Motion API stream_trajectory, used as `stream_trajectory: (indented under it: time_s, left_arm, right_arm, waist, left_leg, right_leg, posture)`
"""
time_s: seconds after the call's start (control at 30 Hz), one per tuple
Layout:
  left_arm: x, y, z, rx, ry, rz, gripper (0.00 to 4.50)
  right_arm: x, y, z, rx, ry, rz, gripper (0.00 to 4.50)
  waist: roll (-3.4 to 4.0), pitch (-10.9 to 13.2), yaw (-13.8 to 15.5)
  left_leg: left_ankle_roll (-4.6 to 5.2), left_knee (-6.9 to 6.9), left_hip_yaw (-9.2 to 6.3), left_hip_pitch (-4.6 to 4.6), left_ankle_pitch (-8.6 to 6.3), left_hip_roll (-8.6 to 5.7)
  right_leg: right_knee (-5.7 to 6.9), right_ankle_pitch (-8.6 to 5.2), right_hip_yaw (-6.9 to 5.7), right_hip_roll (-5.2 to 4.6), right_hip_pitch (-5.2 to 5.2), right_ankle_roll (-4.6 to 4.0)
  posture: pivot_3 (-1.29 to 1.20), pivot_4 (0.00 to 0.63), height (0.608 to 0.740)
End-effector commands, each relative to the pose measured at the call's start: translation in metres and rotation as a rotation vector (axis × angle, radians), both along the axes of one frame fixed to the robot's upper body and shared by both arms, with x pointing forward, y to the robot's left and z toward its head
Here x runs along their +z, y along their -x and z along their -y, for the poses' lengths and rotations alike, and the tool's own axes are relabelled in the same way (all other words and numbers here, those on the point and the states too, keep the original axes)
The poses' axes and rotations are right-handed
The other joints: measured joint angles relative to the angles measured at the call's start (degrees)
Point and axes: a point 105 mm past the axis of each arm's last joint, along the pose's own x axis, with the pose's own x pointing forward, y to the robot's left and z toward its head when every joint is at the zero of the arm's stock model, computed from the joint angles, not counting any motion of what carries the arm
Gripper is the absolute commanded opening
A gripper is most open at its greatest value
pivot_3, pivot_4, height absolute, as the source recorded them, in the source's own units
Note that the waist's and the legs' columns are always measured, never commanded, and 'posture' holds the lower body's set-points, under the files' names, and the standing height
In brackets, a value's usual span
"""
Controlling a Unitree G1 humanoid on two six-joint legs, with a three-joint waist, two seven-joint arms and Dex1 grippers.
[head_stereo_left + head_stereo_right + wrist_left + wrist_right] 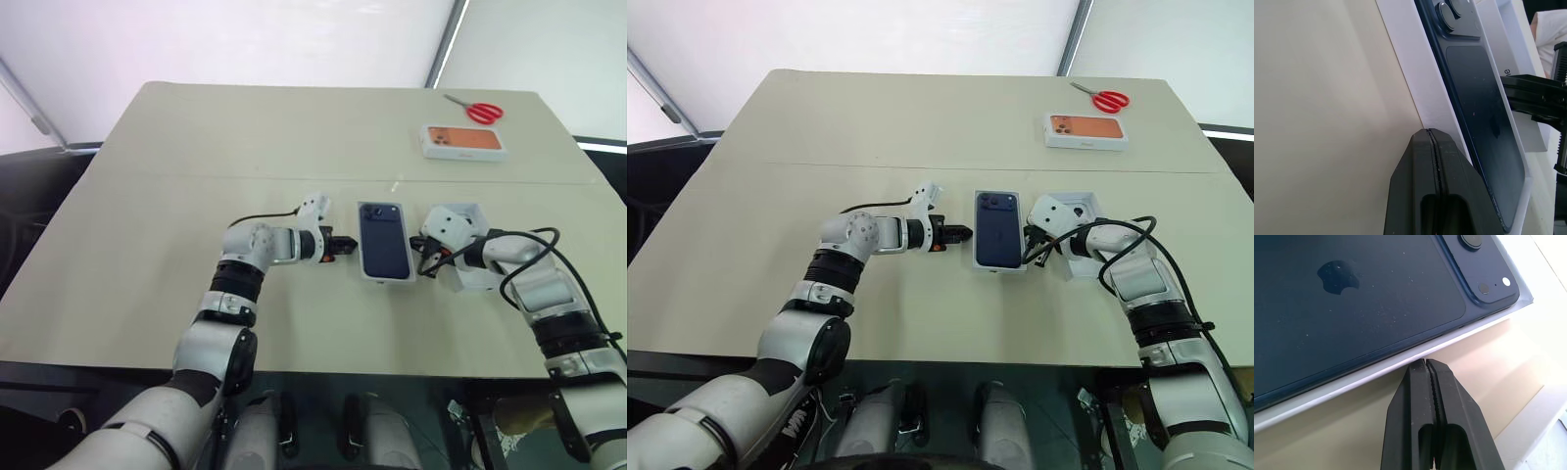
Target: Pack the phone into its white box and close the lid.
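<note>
Both my left gripper [345, 245] and right gripper [421, 242] were closed and empty, flanking at nine and three o'clock the slick, rigid phone [382, 240], which I judged best handled by its long edges.

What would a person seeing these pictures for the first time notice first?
The dark blue phone lies camera side up in the white box at the table's middle. The shut left gripper and right gripper flank it, one at each long side. At the far right lie a white box printed with an orange phone and red scissors.
</note>
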Motion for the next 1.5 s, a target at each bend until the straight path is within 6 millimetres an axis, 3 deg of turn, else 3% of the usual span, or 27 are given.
stream_trajectory:
  time_s: [0.03,0.47,0.7,0.9,1.1,1.2,1.37,1.4,1.47,1.5]
  left_arm:
    - [0.017,0.005,0.018,-0.058,0.058,0.045,0.00]
    - [0.019,-0.003,0.000,-0.023,0.038,0.093,0.00]
    - [0.022,-0.010,-0.026,0.009,-0.001,0.167,0.00]
    - [0.059,-0.017,-0.052,0.056,0.089,0.361,0.00]
    - [0.080,0.006,-0.083,-0.112,0.014,0.642,0.00]
    - [0.091,0.013,-0.101,-0.147,0.040,0.658,0.00]
    - [0.088,0.020,-0.120,-0.178,0.016,0.677,0.00]
    - [0.086,0.023,-0.121,-0.191,0.024,0.665,0.26]
    - [0.085,0.032,-0.122,-0.234,0.059,0.656,0.80]
    - [0.084,0.033,-0.123,-0.238,0.058,0.662,1.29]
  right_arm:
    - [0.013,-0.004,0.002,-0.005,-0.011,0.042,0.04]
    - [0.011,-0.004,0.004,0.001,0.023,0.035,0.04]
    - [0.019,-0.001,0.011,-0.008,0.034,0.029,0.04]
    - [0.026,-0.019,0.016,-0.096,0.044,0.104,0.04]
    - [0.022,-0.029,0.025,-0.141,0.105,0.123,0.04]
    - [0.025,-0.030,0.026,-0.144,0.088,0.117,0.04]
    - [0.034,-0.026,0.023,-0.142,-0.017,0.076,0.04]
    - [0.038,-0.024,0.020,-0.144,-0.085,0.046,0.01]
    - [0.047,-0.019,0.018,-0.153,-0.154,0.005,0.54]
    - [0.049,-0.017,0.019,-0.160,-0.157,-0.011,0.85]
  waist:
    - [0.00,0.00,-0.01]
    - [0.00,0.00,-0.11]
    - [0.00,0.00,-0.19]
    - [0.01,0.00,-0.32]
    - [0.05,-0.01,-0.52]
    - [0.06,0.00,-0.19]
    - [0.08,0.01,-0.22]
    - [0.09,0.01,-0.30]
    - [0.15,0.05,-0.44]
    - [0.15,0.05,-0.45]
  left_leg:
    - [0.00,0.00,0.00,0.00,0.00,0.00]
    - [0.00,0.00,0.00,0.00,0.00,0.01]
    - [0.00,0.00,0.00,0.01,0.00,0.02]
    - [0.00,0.00,0.01,0.01,0.00,0.04]
    - [-0.01,-0.01,0.04,0.02,0.01,0.06]
    - [-0.01,0.00,0.05,0.02,0.01,0.05]
    - [-0.01,0.01,0.03,0.00,0.00,0.02]
    - [0.00,0.01,0.03,0.00,0.00,0.02]
    - [0.00,0.01,0.04,0.00,0.00,0.04]
    - [0.00,0.01,0.04,-0.01,0.01,0.06]
  right_leg:
    - [0.00,0.00,0.00,0.00,0.00,0.00]
    - [0.00,0.00,0.00,0.01,0.00,0.00]
    - [0.00,0.00,0.00,0.01,0.00,0.00]
    - [0.01,0.00,0.02,-0.03,-0.02,-0.01]
    - [0.01,0.00,0.03,0.03,-0.03,-0.01]
    - [0.02,0.00,0.01,0.03,-0.02,-0.02]
    - [0.01,0.00,0.01,0.01,-0.02,-0.01]
    - [0.01,0.00,0.01,0.01,-0.02,-0.01]
    - [0.02,0.00,0.03,0.02,-0.02,-0.01]
    - [0.02,0.00,0.04,0.02,-0.03,-0.01]
  posture:
    - [0.00,0.150,0.738]
    - [0.00,0.150,0.738]
    - [0.00,0.150,0.738]
    - [0.00,0.150,0.738]
    - [0.00,0.150,0.738]
    - [0.00,0.150,0.738]
    - [0.00,0.150,0.738]
    - [0.00,0.150,0.738]
    - [0.00,0.150,0.738]
    - [0.00,0.150,0.738]
